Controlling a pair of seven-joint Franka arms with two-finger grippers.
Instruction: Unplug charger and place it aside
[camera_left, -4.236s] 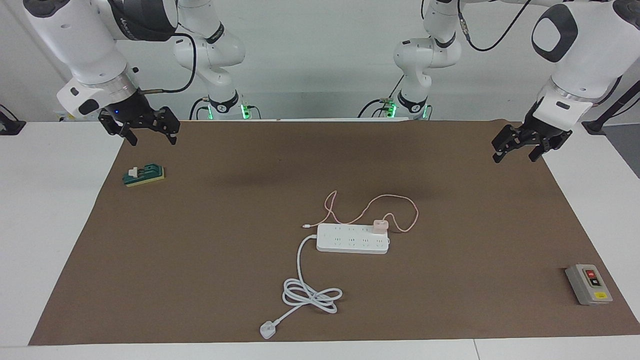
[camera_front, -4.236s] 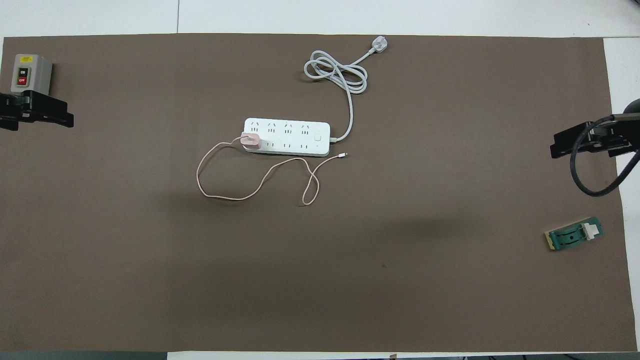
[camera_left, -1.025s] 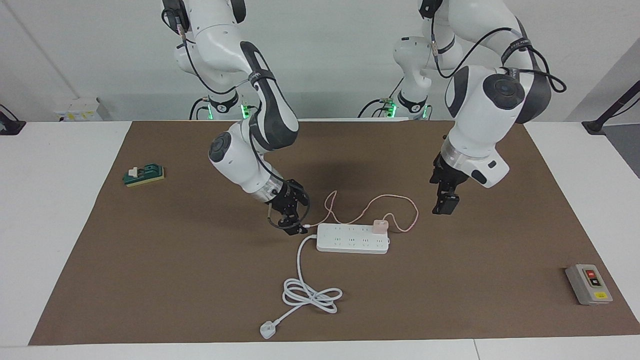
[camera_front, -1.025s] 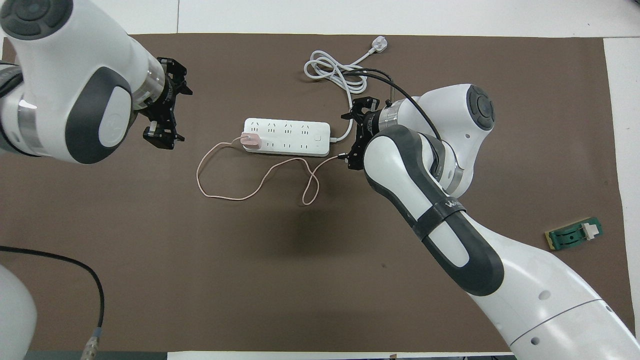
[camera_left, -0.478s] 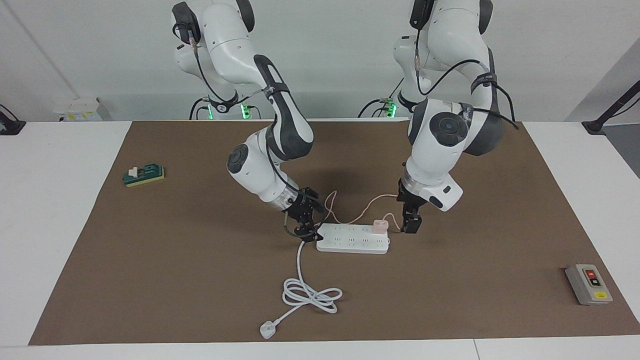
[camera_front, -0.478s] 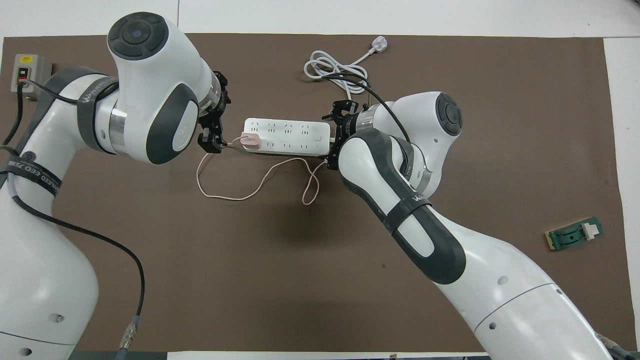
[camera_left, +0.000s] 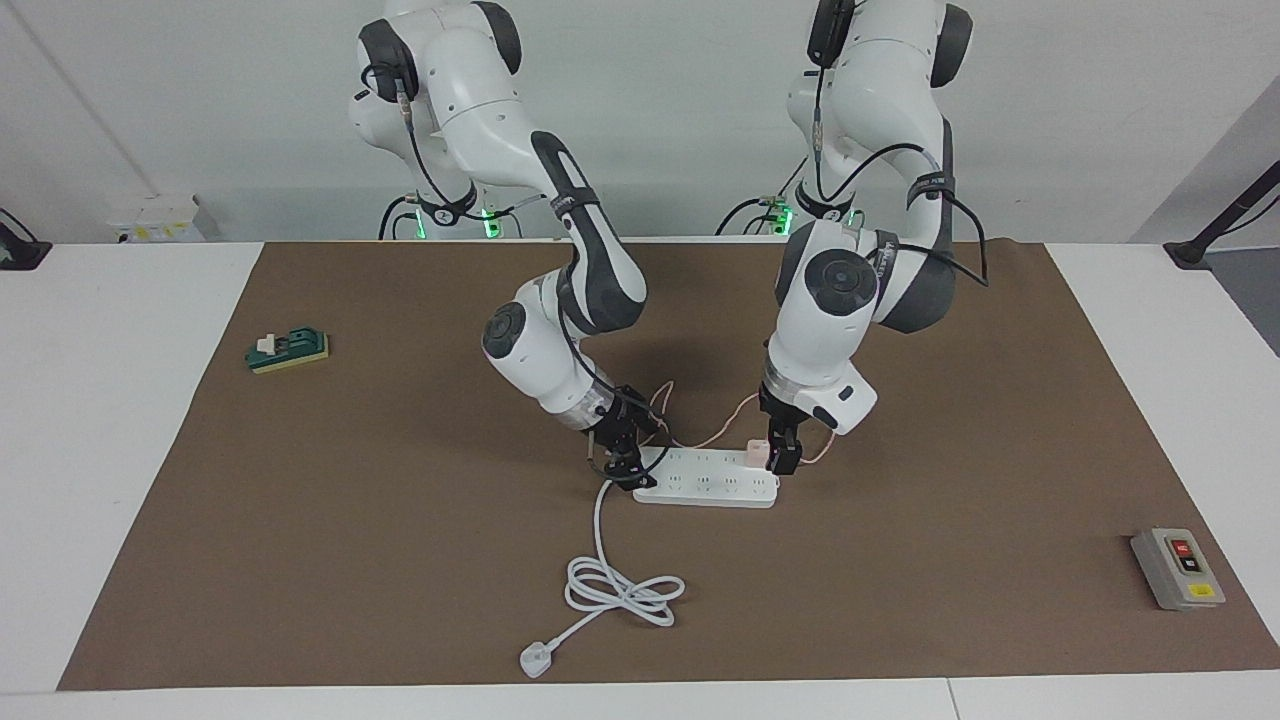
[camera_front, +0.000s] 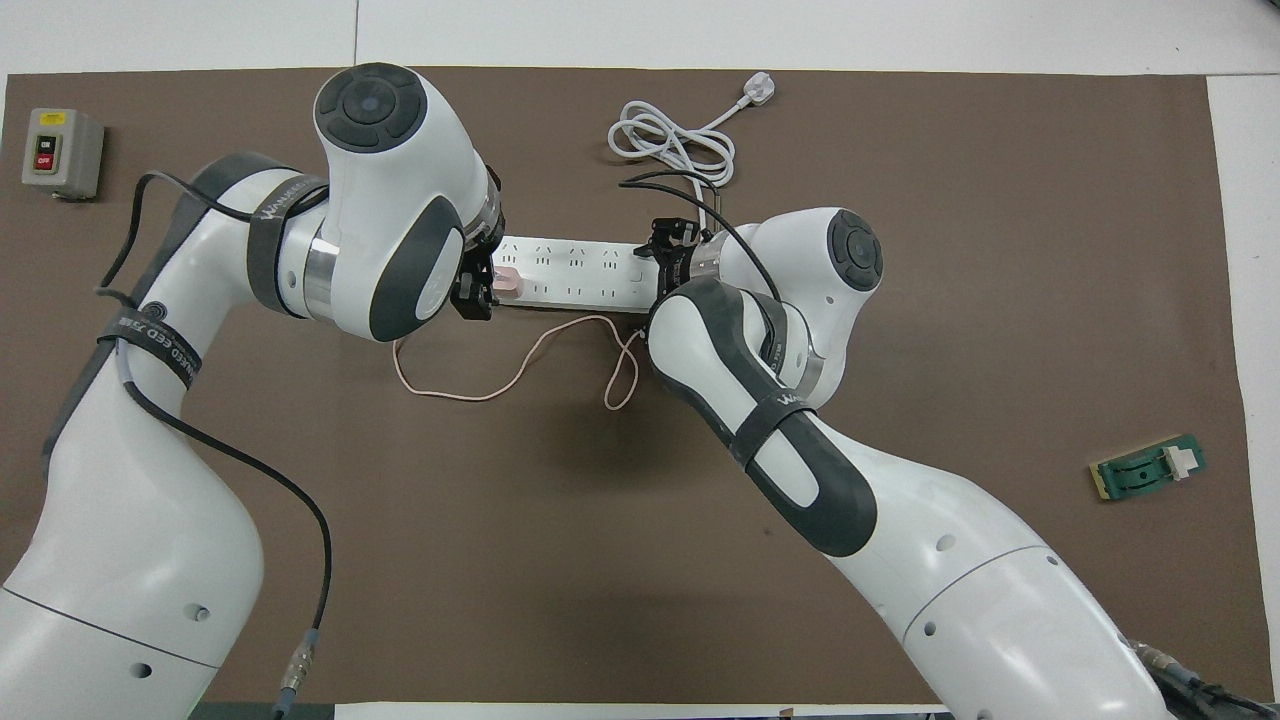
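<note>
Charger (camera_left: 760, 452) sits plugged into the power strip (camera_left: 706, 484) at frame centre, my left gripper (camera_left: 781, 456) spread above it. My right gripper (camera_left: 627, 468) covers the strip's other end; its fingers open.

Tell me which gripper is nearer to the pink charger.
Left. The left gripper, open, is above the charger, plugged into the power strip. The right gripper is at the strip's other end, where its cord leaves.

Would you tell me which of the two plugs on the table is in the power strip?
The pink charger, plugged in beneath the left gripper; the white three-pin plug lies loose.
</note>
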